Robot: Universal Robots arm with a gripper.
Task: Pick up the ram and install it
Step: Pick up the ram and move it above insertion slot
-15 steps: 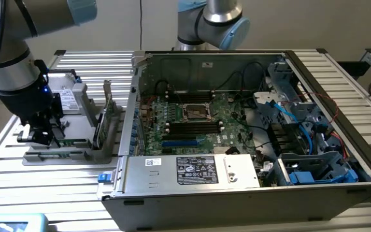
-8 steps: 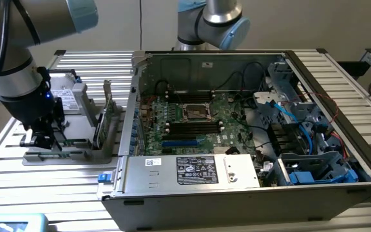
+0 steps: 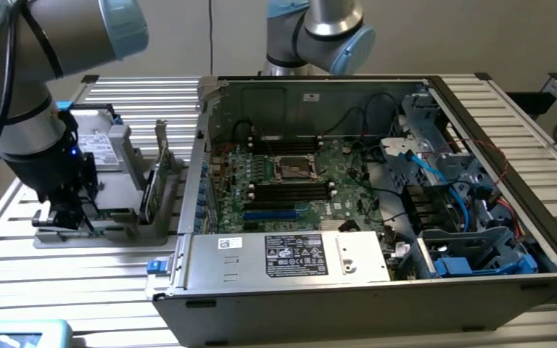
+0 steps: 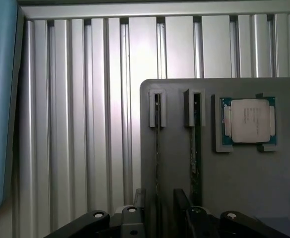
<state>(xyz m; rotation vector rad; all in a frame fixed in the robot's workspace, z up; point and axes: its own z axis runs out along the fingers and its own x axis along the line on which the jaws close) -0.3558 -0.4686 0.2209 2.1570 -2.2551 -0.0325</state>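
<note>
Gripper [image 4: 160,201]: hangs low over the grey holder [image 4: 244,188]; fingers [image 4: 140,203] spread, one to each side of the ram [image 4: 157,144], seemingly not yet pressing it.

Ram: thin green stick; stands on edge in the slot nearest the holder's border, not installed.

Step in hand, by judgement: the grasp. Calls for pads square to the board's two faces and centred along its length. Calls also for a slow, even closing, against twisting the stick or jamming it in its slot.

Second stick [image 4: 195,148]: stands just beside, parallel, in the neighbouring slot; needs the nearer finger kept off it.

Processor chip [image 4: 248,121]: lies flat in its own recess, further along the holder.

Slatted aluminium table [image 4: 85,124]: bears the holder.

Open computer case [image 3: 376,304]: sits to the exterior view's right of the holder, well apart from the gripper.

Memory slots [image 3: 289,190]: dark rows inside the case, beside the bare socket [image 3: 296,168].
</note>
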